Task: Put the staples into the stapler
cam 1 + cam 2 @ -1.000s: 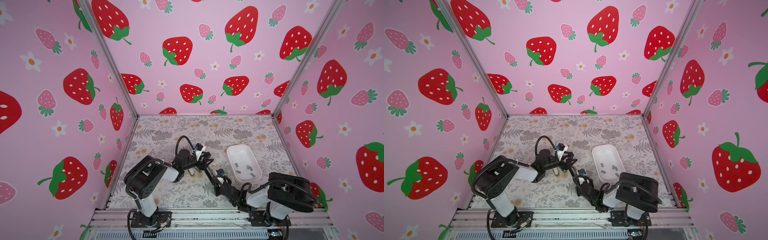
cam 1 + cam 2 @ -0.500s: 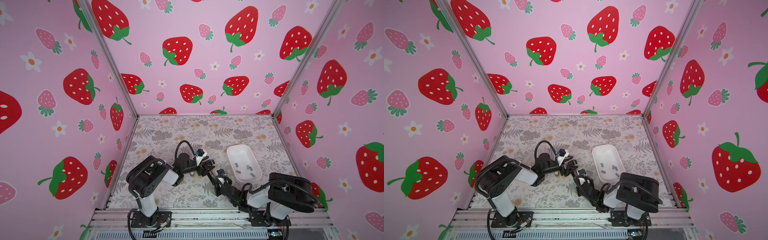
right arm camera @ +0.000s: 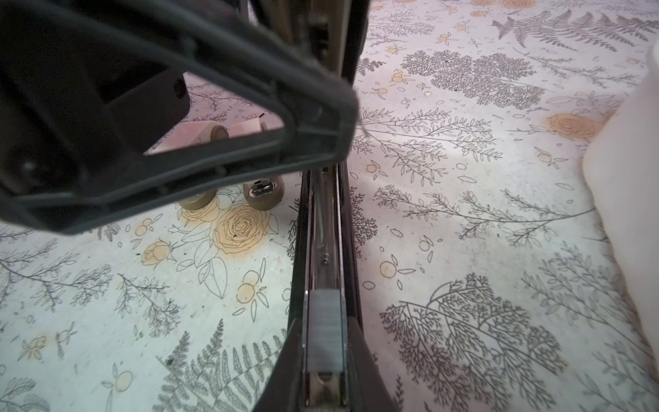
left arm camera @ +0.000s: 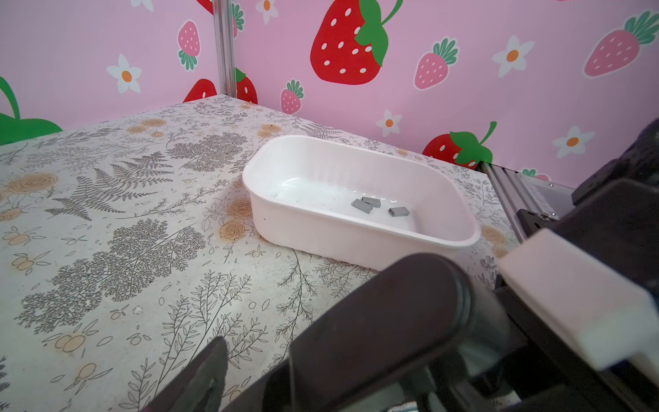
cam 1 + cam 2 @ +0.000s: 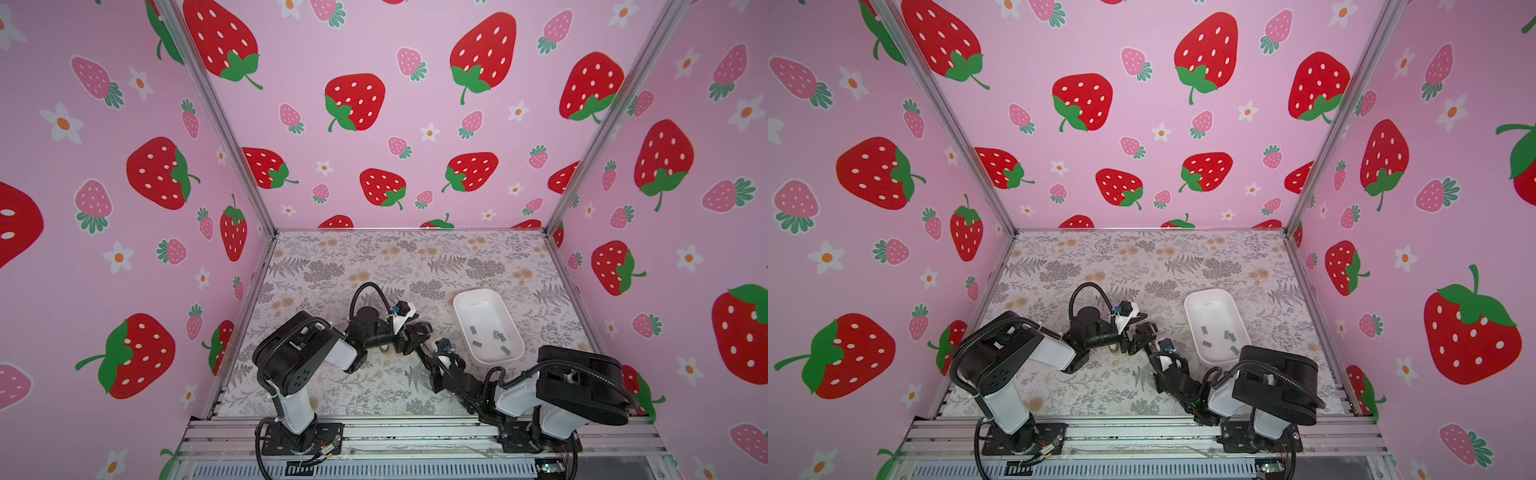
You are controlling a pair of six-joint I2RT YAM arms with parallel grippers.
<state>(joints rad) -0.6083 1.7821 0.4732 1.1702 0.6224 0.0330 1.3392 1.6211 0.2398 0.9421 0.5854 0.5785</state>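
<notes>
- Two end effectors meet near the middle of the desk (image 5: 332, 266), just left of the white tray (image 5: 457, 309) in both top views.
- Right end effector (image 3: 325, 351) is pressed together on the stapler (image 3: 322, 228). Its dark fingers (image 3: 360, 364) squeeze the long open track from both sides.
- One grey staple strip (image 3: 326, 331) sits in that track, right between those fingers.
- Left end effector (image 5: 415, 337) is spread wide at the far end of the stapler. I cannot tell if it touches the stapler.
- The rest of the staples (image 5: 496, 334) lie loose in the tray, in the half nearer the arms.
- In both top views the stapler is too dark and too covered by the arms to pick out.
- In the right wrist view the far end of the track goes behind the big black finger (image 3: 313, 117) of the left end effector, so that end is hidden.
- Two small tan round things (image 3: 264, 192) stand on the desk beside the track. I cannot tell what they are.
- In the left wrist view the tray wall hides some staples, and the dark shapes close to the camera are too blurry to name.
</notes>
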